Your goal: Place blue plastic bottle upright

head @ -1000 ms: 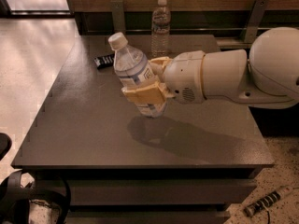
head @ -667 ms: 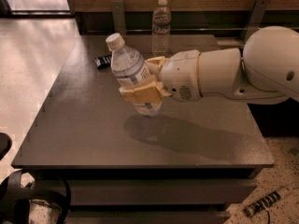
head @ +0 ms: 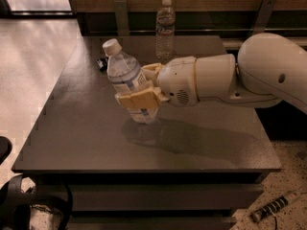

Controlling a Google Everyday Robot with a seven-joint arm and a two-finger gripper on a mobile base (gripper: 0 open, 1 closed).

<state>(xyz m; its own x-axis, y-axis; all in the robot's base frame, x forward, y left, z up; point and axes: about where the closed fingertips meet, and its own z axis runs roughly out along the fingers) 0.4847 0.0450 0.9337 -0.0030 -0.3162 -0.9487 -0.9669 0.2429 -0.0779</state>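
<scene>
The blue plastic bottle (head: pixel 125 76) has a white cap and a pale label. It is held near upright, leaning a little to the left, over the middle of the dark table (head: pixel 86 128). Its base is at or just above the tabletop; I cannot tell if it touches. My gripper (head: pixel 143 91) reaches in from the right and is shut on the bottle's lower half, with one yellow finger (head: pixel 139 99) across its front.
A slimmer, taller clear bottle (head: pixel 165 28) stands upright at the table's back edge. A small dark object (head: pixel 101 63) lies at the back left. My white arm (head: pixel 240 75) spans the table's right side. A cable and a tool lie on the floor (head: pixel 271 207).
The gripper has carried the bottle slightly left and lower toward the tabletop, and the bottle stands a little more upright.
</scene>
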